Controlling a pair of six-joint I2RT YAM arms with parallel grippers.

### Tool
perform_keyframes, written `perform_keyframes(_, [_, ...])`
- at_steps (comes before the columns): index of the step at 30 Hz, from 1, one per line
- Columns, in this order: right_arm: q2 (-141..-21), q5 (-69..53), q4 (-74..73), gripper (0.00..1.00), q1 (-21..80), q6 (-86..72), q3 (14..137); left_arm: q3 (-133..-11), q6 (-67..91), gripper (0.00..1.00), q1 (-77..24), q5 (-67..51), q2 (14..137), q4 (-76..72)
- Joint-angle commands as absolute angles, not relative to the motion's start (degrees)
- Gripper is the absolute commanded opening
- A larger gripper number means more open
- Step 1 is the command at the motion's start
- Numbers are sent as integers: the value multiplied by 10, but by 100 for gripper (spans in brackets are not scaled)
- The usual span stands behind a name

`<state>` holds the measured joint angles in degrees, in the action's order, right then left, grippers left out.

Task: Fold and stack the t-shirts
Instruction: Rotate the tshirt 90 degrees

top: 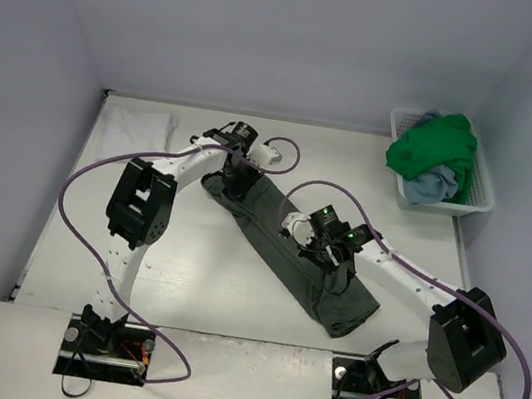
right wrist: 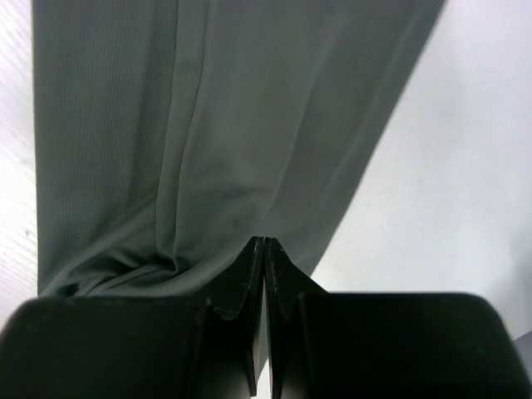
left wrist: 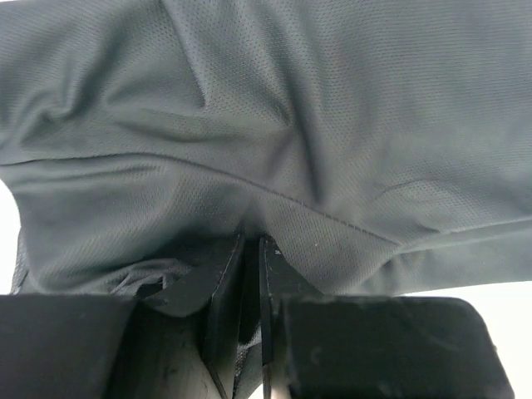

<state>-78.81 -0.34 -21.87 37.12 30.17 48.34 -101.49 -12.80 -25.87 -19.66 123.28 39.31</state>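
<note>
A dark olive-grey t-shirt [top: 265, 235] lies as a long folded strip slanting across the table's middle. My left gripper [top: 239, 181] sits at the strip's far left end. In the left wrist view, the left gripper [left wrist: 252, 239] is shut on a bunched edge of the shirt [left wrist: 332, 125]. My right gripper [top: 334, 263] is over the strip's nearer half. Seen from the right wrist, the right gripper [right wrist: 264, 241] is shut, pinching the shirt [right wrist: 166, 125] where creases meet its tips. A white t-shirt [top: 139, 125] lies folded at the far left.
A white slatted basket [top: 483, 188] stands at the far right, holding a bright green t-shirt [top: 434, 145] heaped over a light blue t-shirt [top: 430, 187]. Purple cables loop off both arms above the table. Walls close in the table on the left, back and right.
</note>
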Motion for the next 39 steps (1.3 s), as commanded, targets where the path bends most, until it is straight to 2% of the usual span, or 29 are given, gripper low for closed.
perform_keyframes(1, [-804, 5, -236, 0, 367, 304, 474, -1035, -127, 8, -259, -200, 1214, 381])
perform_keyframes(19, [-889, -102, -234, 0, 367, 313, 482, -1029, -143, 8, -251, -184, 1276, 359])
perform_keyframes(26, [-909, -141, -233, 0, 381, 320, 487, -1072, -130, 10, -237, -197, 1301, 369])
perform_keyframes(28, [-913, -145, -234, 0, 395, 321, 490, -1112, -126, 16, -235, -206, 1310, 395])
perform_keyframes(34, [-929, -180, -231, 0, 430, 316, 516, -1301, -106, 52, -224, -258, 1417, 539])
perform_keyframes(39, [-947, -181, -231, 0, 468, 315, 547, -1447, -69, 67, -213, -321, 1499, 588])
